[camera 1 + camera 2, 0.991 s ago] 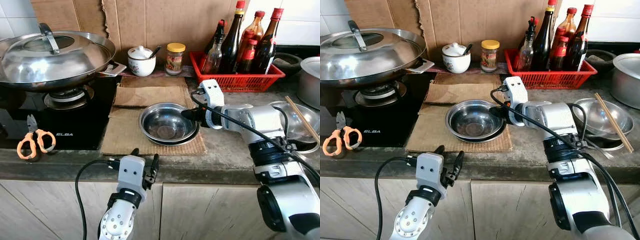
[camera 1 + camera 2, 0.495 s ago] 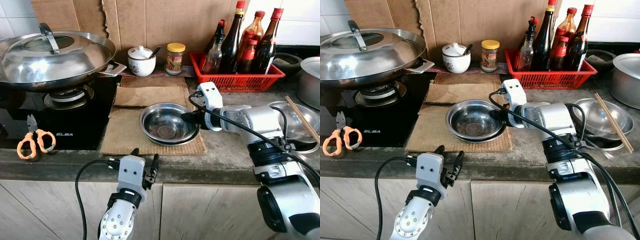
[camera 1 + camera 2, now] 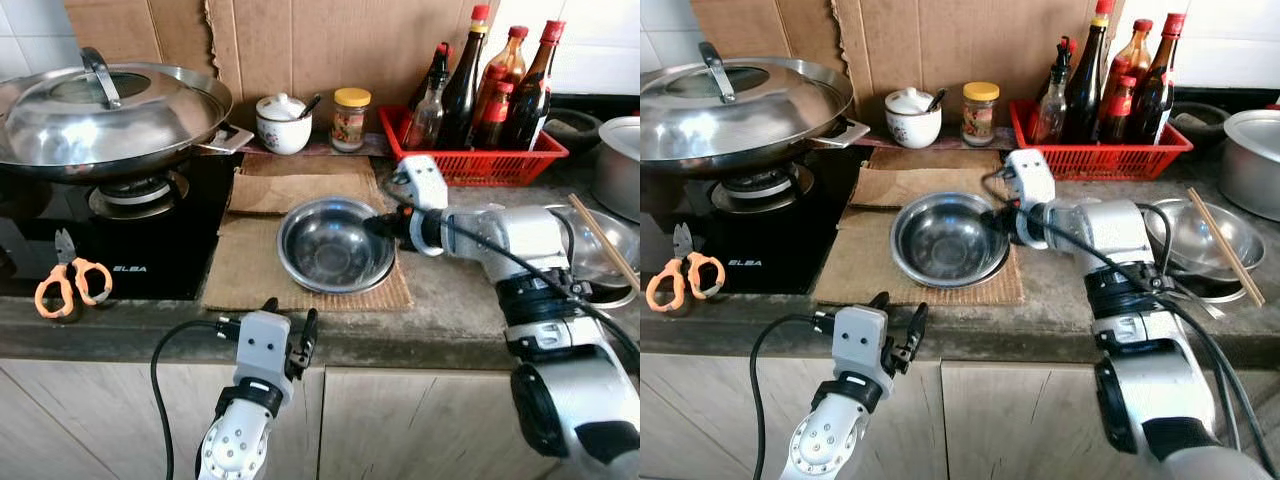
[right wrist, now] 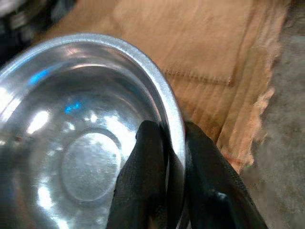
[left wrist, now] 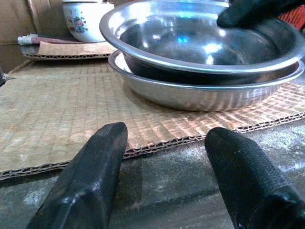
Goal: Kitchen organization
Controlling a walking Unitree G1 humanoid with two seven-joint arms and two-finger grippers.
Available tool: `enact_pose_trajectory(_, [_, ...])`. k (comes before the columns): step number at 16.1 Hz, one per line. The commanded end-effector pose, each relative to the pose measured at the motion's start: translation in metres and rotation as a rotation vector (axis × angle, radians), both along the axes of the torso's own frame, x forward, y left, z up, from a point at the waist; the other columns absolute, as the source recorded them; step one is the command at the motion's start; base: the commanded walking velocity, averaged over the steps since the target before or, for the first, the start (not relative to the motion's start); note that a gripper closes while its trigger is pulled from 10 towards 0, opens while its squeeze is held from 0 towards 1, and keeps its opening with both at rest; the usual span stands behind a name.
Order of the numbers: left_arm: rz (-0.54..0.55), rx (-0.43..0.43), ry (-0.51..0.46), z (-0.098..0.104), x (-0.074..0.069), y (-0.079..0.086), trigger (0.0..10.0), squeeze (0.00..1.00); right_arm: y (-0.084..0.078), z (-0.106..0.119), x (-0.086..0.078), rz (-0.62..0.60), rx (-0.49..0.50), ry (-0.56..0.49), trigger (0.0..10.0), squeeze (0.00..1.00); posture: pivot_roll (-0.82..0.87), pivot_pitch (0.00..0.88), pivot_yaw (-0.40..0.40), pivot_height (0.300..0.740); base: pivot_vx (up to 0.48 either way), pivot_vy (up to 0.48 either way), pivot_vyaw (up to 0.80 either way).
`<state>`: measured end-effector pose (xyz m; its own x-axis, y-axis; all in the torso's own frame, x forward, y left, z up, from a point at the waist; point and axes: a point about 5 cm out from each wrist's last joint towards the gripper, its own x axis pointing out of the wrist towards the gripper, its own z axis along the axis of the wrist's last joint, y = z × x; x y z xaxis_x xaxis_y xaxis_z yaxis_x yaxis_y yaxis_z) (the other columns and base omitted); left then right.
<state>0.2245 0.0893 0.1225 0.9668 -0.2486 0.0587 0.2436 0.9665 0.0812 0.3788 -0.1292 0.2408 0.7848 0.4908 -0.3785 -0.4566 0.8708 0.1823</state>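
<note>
On the far left of the counter I see orange-handled scissors [image 3: 70,284] lying at the edge of the black gas stove [image 3: 120,240], which carries a large lidded steel wok [image 3: 105,112]. My left gripper [image 3: 290,322] hovers low before the counter edge, fingers spread and empty. On the brown cardboard sheet [image 3: 250,270] sit two nested round stainless-steel bowls [image 3: 335,245]; my right gripper [image 3: 380,226] pinches the upper bowl's right rim, one finger inside, one outside. Further right stands a red plastic basket [image 3: 470,160] of sauce bottles.
</note>
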Motion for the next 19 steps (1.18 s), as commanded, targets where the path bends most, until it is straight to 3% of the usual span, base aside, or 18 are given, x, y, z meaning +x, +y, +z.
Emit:
enact_pose_trajectory(1, [0.004, 0.009, 0.018, -0.004, 0.0, 0.0, 10.0, 0.0, -0.009, 0.008, 0.007, -0.112, 0.027, -0.074, 0.0, 0.0, 0.11, 0.012, -0.073, 0.74, 0.0, 0.0, 0.0])
enact_pose_trajectory(2, [0.004, 0.009, 0.017, -0.004, 0.0, 0.0, 10.0, 0.0, -0.011, 0.012, 0.008, -0.145, 0.047, -0.107, 0.0, 0.0, 0.11, 0.012, -0.073, 0.74, 0.0, 0.0, 0.0])
enact_pose_trajectory(3, [0.004, 0.007, 0.018, -0.003, -0.001, 0.0, 10.0, 0.0, -0.012, 0.021, 0.007, -0.202, 0.187, -0.174, 0.0, 0.0, 0.11, 0.018, -0.071, 0.74, 0.0, 0.0, 0.0])
enact_pose_trajectory(4, [0.003, 0.005, 0.018, -0.003, -0.001, -0.001, 10.0, 0.0, -0.013, 0.024, 0.003, -0.235, 0.263, -0.217, 0.0, 0.0, 0.11, 0.021, -0.069, 0.74, 0.0, 0.0, 0.0])
enact_pose_trajectory(8, [0.004, 0.004, 0.019, -0.002, 0.0, 0.0, 10.0, 0.0, -0.006, 0.022, -0.016, -0.306, 0.405, -0.301, 0.0, 0.0, 0.1, 0.024, -0.057, 0.74, 0.0, 0.0, 0.0])
enact_pose_trajectory(10, [-0.002, 0.007, 0.021, -0.003, 0.001, -0.001, 10.0, 0.0, -0.006, 0.018, -0.029, -0.367, 0.423, -0.365, 0.0, 0.0, 0.09, 0.022, -0.048, 0.74, 0.0, 0.0, 0.0])
enact_pose_trajectory(12, [-0.004, 0.008, 0.019, -0.003, 0.001, -0.001, 10.0, 0.0, -0.009, 0.018, -0.035, -0.426, 0.422, -0.417, 0.0, 0.0, 0.09, 0.021, -0.051, 0.74, 0.0, 0.0, 0.0])
enact_pose_trajectory(13, [-0.005, -0.001, 0.015, -0.001, 0.001, -0.001, 10.0, 0.0, -0.014, 0.018, -0.047, -0.514, 0.347, -0.5, 0.0, 0.0, 0.09, 0.02, -0.044, 0.74, 0.0, 0.0, 0.0])
enact_pose_trajectory(16, [-0.006, -0.022, -0.007, 0.005, 0.001, -0.001, 10.0, 0.0, -0.012, 0.023, -0.076, -0.566, 0.175, -0.701, 0.0, 0.0, 0.09, 0.016, -0.033, 0.74, 0.0, 0.0, 0.0])
enact_pose_trajectory(19, [-0.008, -0.027, -0.021, 0.008, 0.001, -0.001, 10.0, 0.0, -0.013, 0.027, -0.083, -0.629, 0.132, -0.833, 0.0, 0.0, 0.08, 0.011, -0.021, 0.74, 0.0, 0.0, 0.0])
